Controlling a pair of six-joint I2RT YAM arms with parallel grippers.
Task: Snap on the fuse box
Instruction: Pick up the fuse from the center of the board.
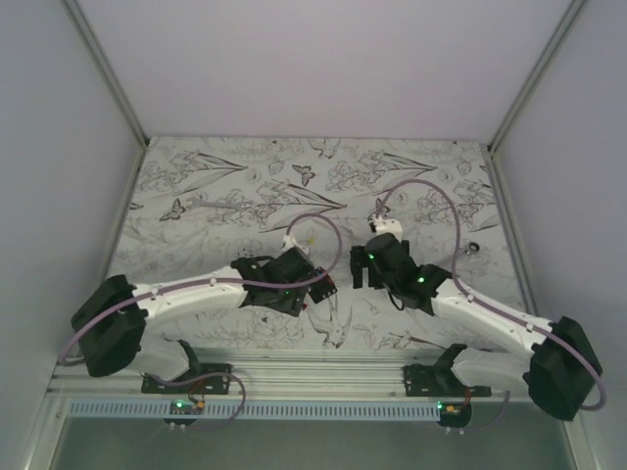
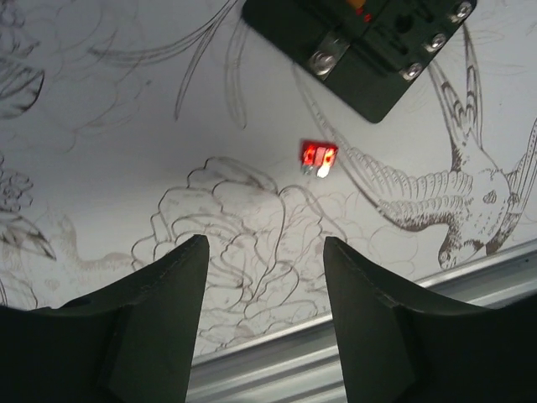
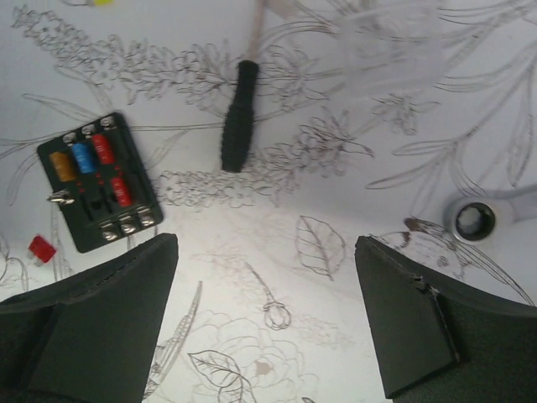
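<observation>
The fuse box (image 3: 96, 180) is a flat black block lying on the patterned table cover. Its slots hold orange, blue and red fuses, and a row of screws runs along its edge. In the left wrist view only a corner of the fuse box (image 2: 361, 42) shows at the top, beyond the fingers. My left gripper (image 2: 264, 243) hangs open above the cover with nothing between its fingers. My right gripper (image 3: 264, 242) stands wide open and empty, to the right of the box. In the top view both grippers, left (image 1: 304, 282) and right (image 1: 377, 259), meet near the table's middle.
A loose red fuse (image 2: 319, 157) lies between the left fingers and the box, also seen as the red fuse (image 3: 42, 248). A black-handled screwdriver (image 3: 237, 117) lies beyond the box. A metal ring (image 3: 474, 220) sits at the right. The aluminium rail (image 2: 336, 353) marks the near edge.
</observation>
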